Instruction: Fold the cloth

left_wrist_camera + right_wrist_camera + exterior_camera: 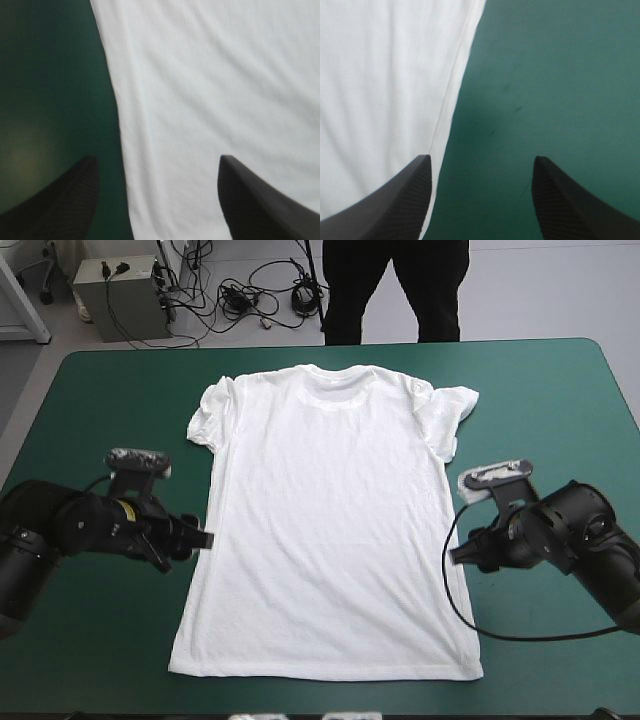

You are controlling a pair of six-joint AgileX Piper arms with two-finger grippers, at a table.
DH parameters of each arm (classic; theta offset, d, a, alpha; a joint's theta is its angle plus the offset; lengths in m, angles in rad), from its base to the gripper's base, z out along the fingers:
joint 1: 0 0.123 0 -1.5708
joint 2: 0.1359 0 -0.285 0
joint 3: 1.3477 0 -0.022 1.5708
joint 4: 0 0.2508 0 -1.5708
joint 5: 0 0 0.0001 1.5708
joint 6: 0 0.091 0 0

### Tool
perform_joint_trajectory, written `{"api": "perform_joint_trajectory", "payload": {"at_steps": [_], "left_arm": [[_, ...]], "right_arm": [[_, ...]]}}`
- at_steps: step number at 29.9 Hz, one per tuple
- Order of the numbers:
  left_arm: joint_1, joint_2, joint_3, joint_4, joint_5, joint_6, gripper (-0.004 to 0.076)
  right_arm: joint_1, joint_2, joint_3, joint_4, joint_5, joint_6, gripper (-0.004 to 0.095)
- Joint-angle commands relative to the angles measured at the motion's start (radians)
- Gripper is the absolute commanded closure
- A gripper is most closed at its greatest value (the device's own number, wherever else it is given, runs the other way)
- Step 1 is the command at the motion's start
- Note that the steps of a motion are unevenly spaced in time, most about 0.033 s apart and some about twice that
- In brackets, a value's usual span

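The white short-sleeved T-shirt (325,530) lies spread flat mid-frame in the high view on the teal-green table cover (100,400), collar toward the top. At centre left, the left gripper (157,159) stands wide open and empty, straddling the shirt's side edge. At centre right, the right gripper (481,157) is only part open, empty, over the opposite edge.

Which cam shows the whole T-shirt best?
High view: the T-shirt lies spread flat there, with collar, both sleeves and hem all visible. Each wrist view shows only a patch of white fabric with one side edge against the teal-green cover.
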Motion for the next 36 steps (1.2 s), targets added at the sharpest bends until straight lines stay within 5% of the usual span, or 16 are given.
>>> {"api": "perform_joint_trajectory", "payload": {"at_steps": [1,16,25,36], "left_arm": [[0.000,0.060,-0.158,0.107,-0.065,-0.037,0.0230],[0.091,0.558,-0.388,0.109,-0.148,0.021,0.0230],[0.184,0.706,-0.412,0.003,-0.228,0.061,0.0230],[0.186,0.822,-0.448,-0.046,-0.204,0.073,0.0265]], "right_arm": [[0.001,0.020,-0.128,-0.156,-0.068,0.064,0.0343],[0.001,0.187,-0.320,-0.173,-0.117,0.072,0.0343],[0.001,0.195,-0.320,-0.184,-0.151,0.061,0.0345],[0.001,0.291,-0.320,-0.182,-0.187,0.066,0.0345]]}}
